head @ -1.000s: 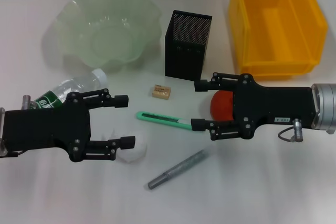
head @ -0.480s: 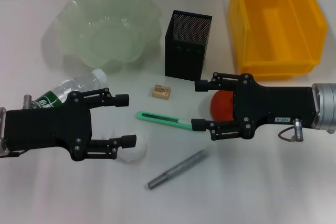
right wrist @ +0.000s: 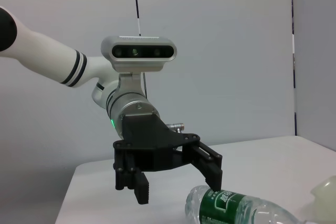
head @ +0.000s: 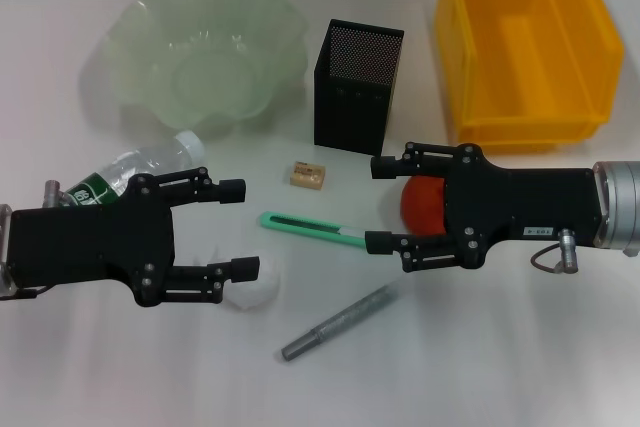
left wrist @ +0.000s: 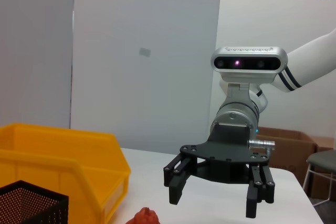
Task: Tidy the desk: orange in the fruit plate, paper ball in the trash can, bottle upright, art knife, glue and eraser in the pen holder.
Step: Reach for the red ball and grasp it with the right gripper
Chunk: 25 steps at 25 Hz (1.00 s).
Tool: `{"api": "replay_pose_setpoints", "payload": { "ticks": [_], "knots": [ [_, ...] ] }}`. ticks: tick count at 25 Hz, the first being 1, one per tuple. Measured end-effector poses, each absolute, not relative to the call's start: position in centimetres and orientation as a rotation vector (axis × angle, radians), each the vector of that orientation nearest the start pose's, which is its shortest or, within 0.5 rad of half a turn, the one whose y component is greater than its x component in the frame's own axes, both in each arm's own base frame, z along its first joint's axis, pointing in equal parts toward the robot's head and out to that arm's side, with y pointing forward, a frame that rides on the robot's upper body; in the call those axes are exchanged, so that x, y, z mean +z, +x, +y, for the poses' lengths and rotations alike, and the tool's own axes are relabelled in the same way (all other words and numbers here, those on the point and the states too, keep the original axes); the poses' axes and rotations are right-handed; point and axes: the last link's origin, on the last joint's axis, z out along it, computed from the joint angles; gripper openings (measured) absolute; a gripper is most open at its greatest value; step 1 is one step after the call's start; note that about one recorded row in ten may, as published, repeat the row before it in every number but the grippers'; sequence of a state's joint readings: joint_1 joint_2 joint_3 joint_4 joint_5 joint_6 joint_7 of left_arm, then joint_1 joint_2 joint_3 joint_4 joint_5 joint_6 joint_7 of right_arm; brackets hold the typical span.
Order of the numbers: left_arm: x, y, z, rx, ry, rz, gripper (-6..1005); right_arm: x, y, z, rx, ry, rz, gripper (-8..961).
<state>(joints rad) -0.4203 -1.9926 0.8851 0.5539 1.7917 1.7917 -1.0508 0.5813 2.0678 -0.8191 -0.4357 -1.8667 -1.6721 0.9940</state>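
Beside round orange [head: 424, 200], mesh pen holder [head: 357, 86].

The right end effector [head: 383, 202] covers most of the round orange fruit [head: 421, 199]; the left end effector [head: 241, 229] overlaps the crumpled white paper ball [head: 256, 290].

light: bright, even, overhead | shadows: soft, faint | glare: slight on desk [head: 520, 367] | focus: sharp

My left black, flat-plated metal gripper [head: 238, 229] and its right twin [head: 380, 201] carry silver screws; my right silver cylindrical wrist [head: 617, 205] trails a thin grey cable loop [head: 548, 259].
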Motion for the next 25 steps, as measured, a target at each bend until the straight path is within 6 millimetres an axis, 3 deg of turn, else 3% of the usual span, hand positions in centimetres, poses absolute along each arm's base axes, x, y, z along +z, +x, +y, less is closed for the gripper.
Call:
{"api": "replay_pose_setpoints", "payload": {
  "ticks": [13,19,25],
  "knots": [
    [0.8,-27.2,27.5,-0.908,-2.875,-0.232,812,-3.4,23.4,30.6,0.926,-2.880,0.180,809],
    [0.7,-27.2,27.6,-0.902,-2.872,-0.234,812,-1.2,22.7,31.9,0.851,-2.904,0.225,809],
    [0.7,-27.2,27.6,-0.904,-2.872,-0.235,813,2.1,21.3,33.8,0.615,-2.983,0.325,809]
  ]
}}
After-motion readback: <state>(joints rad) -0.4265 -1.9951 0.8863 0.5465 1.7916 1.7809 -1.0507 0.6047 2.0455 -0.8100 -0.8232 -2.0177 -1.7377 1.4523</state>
